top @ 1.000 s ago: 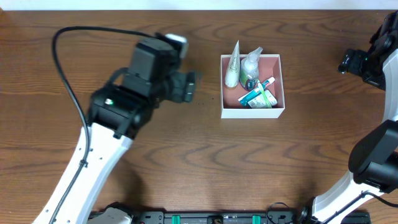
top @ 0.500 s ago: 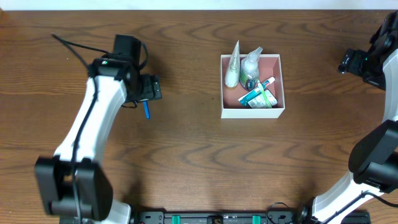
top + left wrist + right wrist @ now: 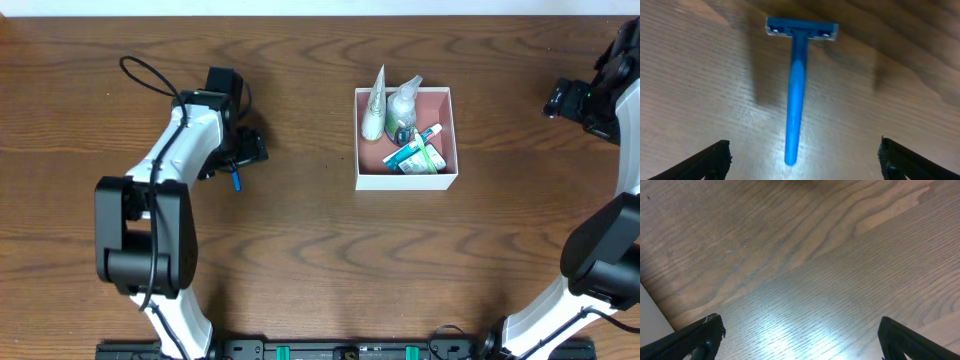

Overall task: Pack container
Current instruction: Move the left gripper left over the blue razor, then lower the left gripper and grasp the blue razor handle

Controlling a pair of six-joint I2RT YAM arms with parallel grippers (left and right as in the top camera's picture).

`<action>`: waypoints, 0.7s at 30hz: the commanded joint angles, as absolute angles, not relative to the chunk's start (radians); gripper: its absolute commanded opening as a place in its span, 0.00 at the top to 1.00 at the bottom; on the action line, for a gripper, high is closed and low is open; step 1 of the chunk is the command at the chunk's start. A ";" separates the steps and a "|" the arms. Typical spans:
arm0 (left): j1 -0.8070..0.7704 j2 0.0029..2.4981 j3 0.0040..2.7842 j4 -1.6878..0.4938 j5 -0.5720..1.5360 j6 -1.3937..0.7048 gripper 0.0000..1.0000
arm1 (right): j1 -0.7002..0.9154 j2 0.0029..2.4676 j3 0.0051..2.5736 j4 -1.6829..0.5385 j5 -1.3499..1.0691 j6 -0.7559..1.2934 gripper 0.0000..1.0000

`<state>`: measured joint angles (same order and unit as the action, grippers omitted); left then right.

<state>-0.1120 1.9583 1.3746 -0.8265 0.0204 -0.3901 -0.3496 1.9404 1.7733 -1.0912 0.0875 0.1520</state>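
- The left gripper (image 3: 805,159) hangs over the table (image 3: 300,260), well to the left of the container. Its jaws are spread wide and hold nothing.
- A blue razor (image 3: 796,90) lies flat on the wood right under that gripper, also well left of the container. In the left wrist view its handle end sits between the two open fingertips and its head points away from them. Neither fingertip touches it. It looks like the one item not yet packed.
- The container (image 3: 405,181) sits upright on the table, right of centre, between the two arms and clear of both.
- Inside it, a pale pouch (image 3: 374,108) and a bottle (image 3: 403,104) lean against the far wall. A toothpaste tube (image 3: 416,147) lies across the near half, over something green that I cannot make out.
- So most of the packing looks done. What is left, by my reading, is to close on the razor, carry it right to the container and drop it in.
- The right gripper (image 3: 800,340) is parked well to the right of the container near the table edge. Its jaws are fully apart, with bare wood and the container's white side in its view, and it seems to have no part in this step.
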 commanded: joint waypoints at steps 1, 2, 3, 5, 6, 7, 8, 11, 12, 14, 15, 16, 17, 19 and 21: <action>-0.089 1.998 1.376 -0.821 0.018 -0.402 0.06 | -0.355 1.949 1.771 -1.092 0.101 0.164 0.01; -0.084 2.006 1.376 -0.817 0.018 -0.400 0.06 | -0.355 1.949 1.771 -1.092 0.101 0.164 0.01; -0.080 2.011 1.376 -0.816 0.018 -0.398 0.06 | -0.355 1.949 1.771 -1.092 0.101 0.164 0.01; -0.070 2.022 1.376 -0.809 0.019 -0.393 0.06 | -0.355 1.949 1.771 -1.092 0.101 0.164 0.01; -0.066 2.025 1.376 -0.804 0.019 -0.386 0.06 | -0.355 1.949 1.771 -1.092 0.101 0.164 0.01; -0.063 2.027 1.376 -0.798 0.027 -0.371 0.06 | -0.355 1.949 1.771 -1.092 0.101 0.164 0.01; -0.060 2.027 1.376 -0.793 0.043 -0.356 0.06 | -0.355 1.949 1.771 -1.092 0.101 0.164 0.01; -0.054 2.027 1.376 -0.782 0.071 -0.341 0.06 | -0.355 1.949 1.771 -1.092 0.101 0.164 0.01; -0.054 2.027 1.376 -0.779 0.071 -0.341 0.06 | -0.355 1.949 1.771 -1.092 0.101 0.164 0.01; -0.054 2.028 1.375 -0.772 0.071 -0.341 0.06 | -0.355 1.949 1.771 -1.092 0.101 0.164 0.01; -0.054 2.028 1.375 -0.772 0.071 -0.341 0.06 | -0.355 1.949 1.771 -1.092 0.101 0.164 0.01; -0.054 2.028 1.375 -0.770 0.071 -0.341 0.06 | -0.355 1.949 1.771 -1.092 0.101 0.164 0.01; -0.054 2.029 1.375 -0.768 0.071 -0.340 0.06 | -0.355 1.949 1.771 -1.092 0.101 0.164 0.01; -0.054 2.034 1.375 -0.760 0.069 -0.334 0.06 | -0.355 1.949 1.771 -1.092 0.101 0.164 0.01; -0.054 2.041 1.375 -0.757 0.067 -0.334 0.06 | -0.355 1.949 1.771 -1.092 0.101 0.164 0.01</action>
